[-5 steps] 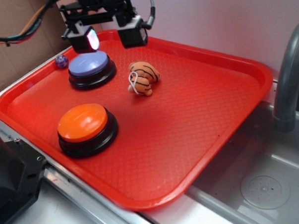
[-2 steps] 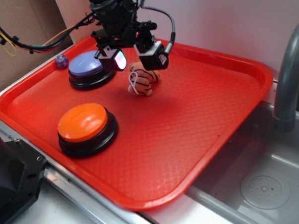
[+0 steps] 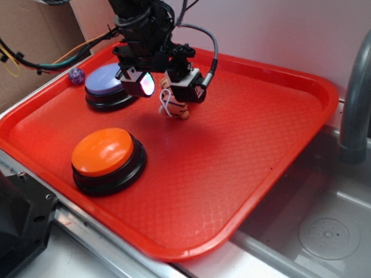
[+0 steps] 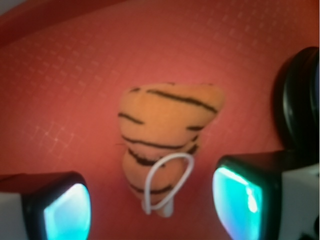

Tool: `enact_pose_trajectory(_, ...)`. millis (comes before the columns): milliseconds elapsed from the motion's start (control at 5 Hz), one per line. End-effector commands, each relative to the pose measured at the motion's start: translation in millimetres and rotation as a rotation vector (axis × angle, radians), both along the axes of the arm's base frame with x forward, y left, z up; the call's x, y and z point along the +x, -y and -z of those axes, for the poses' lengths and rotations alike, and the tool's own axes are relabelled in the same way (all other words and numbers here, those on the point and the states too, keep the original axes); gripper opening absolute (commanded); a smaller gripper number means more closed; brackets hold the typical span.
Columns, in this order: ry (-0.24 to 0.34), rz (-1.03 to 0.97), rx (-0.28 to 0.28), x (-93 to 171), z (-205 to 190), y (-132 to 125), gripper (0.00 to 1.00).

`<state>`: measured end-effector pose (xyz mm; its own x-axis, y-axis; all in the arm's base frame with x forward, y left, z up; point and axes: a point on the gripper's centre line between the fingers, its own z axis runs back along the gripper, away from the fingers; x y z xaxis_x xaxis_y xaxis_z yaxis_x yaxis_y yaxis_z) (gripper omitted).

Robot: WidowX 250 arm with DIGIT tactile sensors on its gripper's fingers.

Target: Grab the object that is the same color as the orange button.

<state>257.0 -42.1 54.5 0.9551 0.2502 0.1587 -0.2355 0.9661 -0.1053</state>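
Both fingertips [image 4: 65,212] clear of tiger [image 4: 165,140]

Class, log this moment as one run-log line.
gripper: open, straddling tiger toy | toy: on red tray, ungrasped | orange button: untouched

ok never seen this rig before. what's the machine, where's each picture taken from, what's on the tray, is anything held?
It is a small robot arm with a two-fingered end effector. One picture is from a fixed camera beside the sink, looking down at a red tray. The other is from a camera on the wrist, looking down between the fingers. On the tray lie an orange button, a lavender button, a tiny purple ball and a striped plush tiger. Nothing is held: the end effector is open, low over the tiger, a finger on each side of it.
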Motion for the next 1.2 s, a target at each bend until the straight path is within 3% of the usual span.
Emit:
enact_pose_trajectory(0, 0.069, -0.028, 0.0, 18.1, 4.4, -5.7, 1.0)
enact_pose_trajectory(200, 0.047, 0.003, 0.025, 34.5, 26.3, 0.2, 1.0)
enact_pose_trajectory(400, 0.011, 0.005, 0.055, 38.0, 38.0, 8.7, 0.0)
enact_pose_trajectory(800, -0.047, 0.046, -0.066, 6.3, -43.7, 9.3, 0.0)
enact_pose_trajectory(1000, -0.083, 0.046, -0.093, -29.6, -93.8, 31.0, 0.0)
